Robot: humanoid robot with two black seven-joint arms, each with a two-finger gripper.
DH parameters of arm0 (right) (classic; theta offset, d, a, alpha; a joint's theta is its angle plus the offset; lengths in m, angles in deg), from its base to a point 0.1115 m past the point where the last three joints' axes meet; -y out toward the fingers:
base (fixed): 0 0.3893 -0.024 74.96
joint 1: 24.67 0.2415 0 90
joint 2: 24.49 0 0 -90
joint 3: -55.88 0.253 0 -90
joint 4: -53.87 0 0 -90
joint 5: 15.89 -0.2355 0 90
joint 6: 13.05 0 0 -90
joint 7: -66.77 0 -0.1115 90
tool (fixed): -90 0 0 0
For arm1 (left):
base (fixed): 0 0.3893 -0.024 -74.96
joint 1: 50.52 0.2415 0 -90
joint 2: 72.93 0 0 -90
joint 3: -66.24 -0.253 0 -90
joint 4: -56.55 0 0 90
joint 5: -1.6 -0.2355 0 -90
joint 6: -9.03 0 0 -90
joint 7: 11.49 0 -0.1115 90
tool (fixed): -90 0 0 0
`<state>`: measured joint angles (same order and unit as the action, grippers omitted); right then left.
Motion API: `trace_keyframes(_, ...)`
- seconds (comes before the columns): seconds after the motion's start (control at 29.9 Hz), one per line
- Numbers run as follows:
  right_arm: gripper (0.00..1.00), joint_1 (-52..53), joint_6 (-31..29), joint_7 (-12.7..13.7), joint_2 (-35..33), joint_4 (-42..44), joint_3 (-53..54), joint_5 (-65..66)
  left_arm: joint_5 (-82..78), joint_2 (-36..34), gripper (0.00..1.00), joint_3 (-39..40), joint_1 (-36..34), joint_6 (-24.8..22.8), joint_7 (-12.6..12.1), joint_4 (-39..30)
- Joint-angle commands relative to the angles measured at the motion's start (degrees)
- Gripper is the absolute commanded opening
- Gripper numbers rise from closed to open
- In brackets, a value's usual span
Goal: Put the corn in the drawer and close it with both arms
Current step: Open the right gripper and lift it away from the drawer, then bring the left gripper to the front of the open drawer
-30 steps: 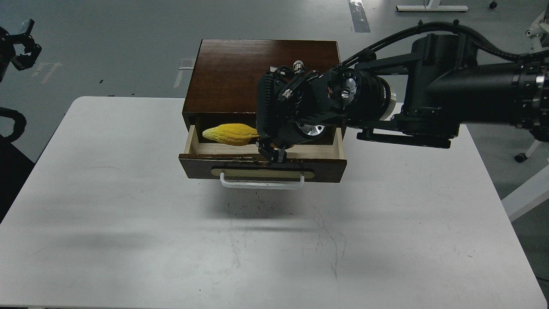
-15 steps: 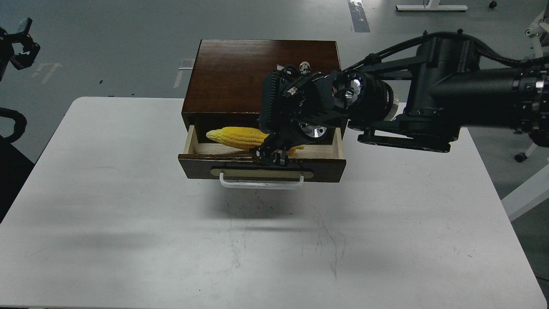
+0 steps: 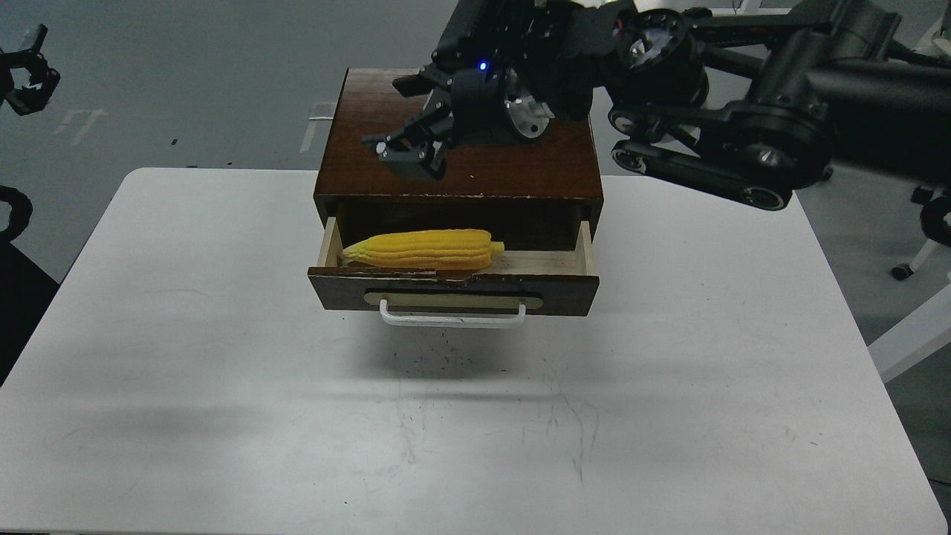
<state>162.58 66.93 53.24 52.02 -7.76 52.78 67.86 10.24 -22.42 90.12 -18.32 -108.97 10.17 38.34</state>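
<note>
Head view: the corn [image 3: 421,250] lies lengthwise inside the open drawer [image 3: 453,290], toward its left side and just behind the chipped front edge, tip pointing left. The right gripper [image 3: 405,152] hangs empty above the cabinet top behind the drawer, its fingers spread apart. The left gripper [image 3: 26,70] sits far left of the drawer, too small and dark to say whether it is open.

The drawer looks light and stiff, likely to slide on a flat push; the white bar handle [image 3: 453,319] or the dark front on either side of it offers the best contact for two arms.

Half a second earlier the right gripper was down in the drawer at the corn; it has since let go and lifted clear, and the cob has settled flatter and further left.
</note>
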Motion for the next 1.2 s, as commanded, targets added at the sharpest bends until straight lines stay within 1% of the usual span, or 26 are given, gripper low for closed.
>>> trace_keyframes(0.0, 0.96, 0.0, -0.3, 0.0, -2.7, 2.7, 2.8, -11.2, -6.2, -2.0, 0.94, 0.2, -0.5, 0.0, -0.1, -0.7)
trace_keyframes(0.07, 0.96, -0.1, -0.3, 0.0, -5.8, 3.5, 2.9, -18.2, -9.1, -3.7, 0.93, 0.3, -1.6, 0.0, -0.1, -2.0)
trace_keyframes(0.1, 0.96, -0.3, -0.3, 0.0, -7.9, 4.2, 2.9, -23.4, -10.1, -4.7, 0.93, 0.0, -3.2, 0.0, -0.1, -4.2)
trace_keyframes(0.13, 0.96, -0.4, -0.3, 0.0, -8.9, 4.7, 2.9, -25.9, -10.7, -5.2, 0.92, 0.0, -3.8, 0.0, -0.2, -5.5)
trace_keyframes(0.17, 0.96, -0.9, -0.3, 0.0, -10.4, 5.8, 2.9, -30.5, -12.4, -6.5, 0.92, 0.0, -4.5, 0.0, -0.2, -8.8)
trace_keyframes(0.23, 0.96, -1.6, -0.3, 0.0, -11.5, 7.3, 3.0, -34.6, -14.4, -8.3, 0.92, 0.1, -4.9, 0.0, -0.3, -13.1)
trace_keyframes(0.3, 0.96, -3.5, 0.0, 0.0, -13.6, 9.9, 3.7, -41.5, -20.1, -12.1, 0.92, 0.2, -4.9, 0.0, -0.5, -24.7)
trace_keyframes(0.33, 0.96, -4.1, 0.1, 0.1, -14.2, 10.1, 4.1, -43.4, -21.7, -12.8, 0.92, 0.4, -4.9, 0.0, -0.5, -27.9)
trace_keyframes(0.37, 0.96, -5.7, 0.4, 0.3, -15.6, 10.3, 5.0, -47.2, -25.0, -14.0, 0.92, 0.8, -4.9, 0.0, -0.5, -33.5)
trace_keyframes(0.43, 0.96, -7.8, 0.4, 0.3, -17.3, 10.3, 6.6, -51.5, -28.2, -14.6, 0.91, 1.3, -4.9, 0.0, -0.5, -38.9)
trace_keyframes(0.47, 0.96, -9.9, 0.4, 0.3, -19.2, 10.5, 8.3, -54.8, -31.1, -14.6, 0.87, 2.0, -4.8, 0.0, -0.6, -43.8)
trace_keyframes(0.5, 0.96, -12.1, 0.3, 0.0, -21.1, 11.0, 9.9, -57.3, -33.9, -14.4, 0.81, 3.1, -4.7, 0.0, -0.6, -48.6)
trace_keyframes(0.53, 0.96, -13.3, 0.1, -0.1, -21.9, 11.6, 10.7, -58.1, -35.5, -14.4, 0.78, 3.6, -4.7, 0.0, -0.6, -50.9)
trace_keyframes(0.57, 0.96, -15.7, -0.1, -0.2, -23.1, 13.3, 12.7, -59.2, -38.1, -14.6, 0.76, 4.2, -4.3, 0.0, -0.5, -55.8)
trace_keyframes(0.63, 0.96, -18.0, -0.1, -0.6, -23.5, 14.9, 15.1, -60.4, -40.5, -14.8, 0.76, 3.6, -4.1, 0.0, -0.6, -60.6)
trace_keyframes(0.67, 0.96, -21.1, 0.0, -1.8, -23.6, 16.5, 17.8, -62.5, -43.2, -15.0, 0.76, 3.3, -3.5, 0.0, -0.6, -65.0)
trace_keyframes(0.7, 0.96, -22.7, -0.1, -2.4, -23.6, 17.4, 19.1, -64.2, -44.7, -15.2, 0.75, 3.3, -2.8, 0.0, -0.6, -66.9)
trace_keyframes(0.77, 0.96, -28.1, -0.8, -2.6, -23.6, 20.5, 23.8, -73.1, -52.5, -16.1, 0.68, 3.5, -0.1, 0.0, -0.6, -72.6)
trace_keyframes(0.8, 0.96, -29.1, -1.3, -2.5, -23.6, 21.1, 24.5, -75.4, -55.4, -16.1, 0.66, 3.4, 0.1, 0.0, -0.6, -73.5)
trace_keyframes(0.84, 0.96, -31.0, -2.7, -2.4, -23.6, 22.4, 25.4, -79.9, -62.2, -15.8, 0.64, 3.4, 0.6, 0.0, -0.5, -74.4)
trace_keyframes(0.9, 0.97, -32.3, -4.6, -2.2, -23.7, 23.9, 25.7, -84.5, -69.1, -15.6, 0.64, 3.4, 1.2, 0.0, -0.1, -75.0)
trace_keyframes(0.97, 0.97, -35.2, -9.5, -2.2, -23.9, 26.6, 25.8, -92.6, -77.9, -15.5, 0.64, 3.4, 2.7, 0.0, 0.0, -76.0)
trace_keyframes(1.07, 0.97, -37.6, -12.3, -2.3, -23.9, 28.2, 26.0, -96.1, -83.5, -15.5, 0.62, 3.1, 3.6, 0.0, 0.0, -77.9)
trace_keyframes(1.1, 0.97, -37.8, -12.6, -2.3, -23.9, 28.7, 26.0, -96.4, -85.1, -15.5, 0.6, 2.9, 3.9, 0.0, 0.0, -78.4)
trace_keyframes(1.14, 0.97, -38.1, -12.8, -2.4, -23.8, 29.3, 26.0, -96.5, -88.7, -15.6, 0.54, 2.3, 4.5, 0.0, 0.0, -79.6)
trace_keyframes(1.17, 0.97, -38.1, -13.0, -2.5, -23.7, 29.6, 26.0, -96.5, -90.4, -15.7, 0.53, 1.9, 4.8, 0.0, 0.0, -80.5)
